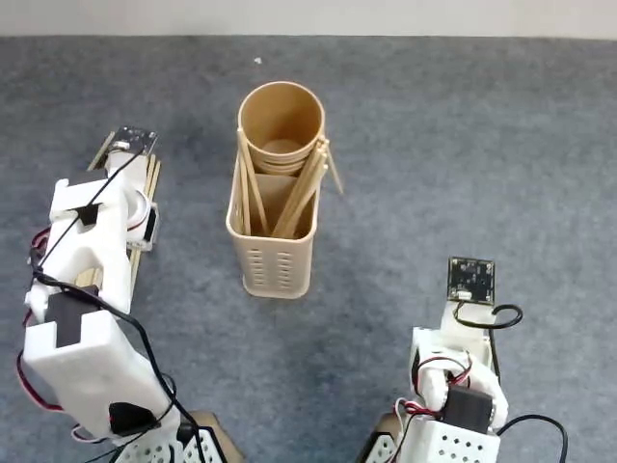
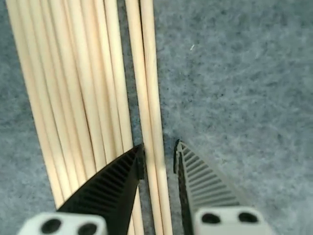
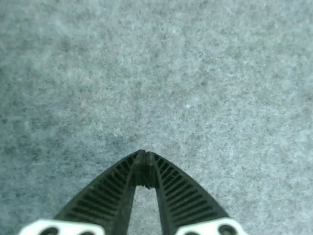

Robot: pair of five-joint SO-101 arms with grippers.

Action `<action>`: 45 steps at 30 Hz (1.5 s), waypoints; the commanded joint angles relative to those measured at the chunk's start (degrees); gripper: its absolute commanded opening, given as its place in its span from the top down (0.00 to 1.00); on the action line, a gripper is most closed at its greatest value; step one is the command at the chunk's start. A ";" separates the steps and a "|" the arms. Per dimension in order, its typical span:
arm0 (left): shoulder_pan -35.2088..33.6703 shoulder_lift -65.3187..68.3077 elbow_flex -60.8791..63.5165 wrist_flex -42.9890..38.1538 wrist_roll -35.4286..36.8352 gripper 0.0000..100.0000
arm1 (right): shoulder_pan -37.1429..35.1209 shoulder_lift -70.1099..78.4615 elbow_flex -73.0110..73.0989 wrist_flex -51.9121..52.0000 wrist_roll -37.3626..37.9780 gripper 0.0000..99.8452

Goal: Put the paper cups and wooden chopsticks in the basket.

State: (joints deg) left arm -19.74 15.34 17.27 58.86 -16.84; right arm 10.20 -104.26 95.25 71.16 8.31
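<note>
A pair of pale, round wooden chopsticks (image 2: 146, 73) is straddled by the left gripper (image 2: 159, 146). Its ribbed black finger (image 2: 112, 186) and ribbed grey finger (image 2: 205, 191) are held apart. A row of matching wooden sticks (image 2: 68, 83) is seen just outside the black finger, laid on fuzzy grey carpet (image 2: 239, 73).

A grey, short-piled carpet (image 1: 482, 145) covered the table, evenly lit with soft shadows, and a pale strip (image 1: 308, 17) ran along its far edge.

cups (image 1: 281, 106) + chopsticks (image 1: 308, 183) in basket (image 1: 277, 265)
</note>
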 commanded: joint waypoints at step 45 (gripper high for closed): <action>25.89 -78.29 5.14 10.81 6.33 1.00 | 0.40 -0.66 7.78 0.22 -0.70 0.99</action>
State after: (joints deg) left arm 3.38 -60.70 21.32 74.68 -11.56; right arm 10.20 -104.26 95.25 71.16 8.31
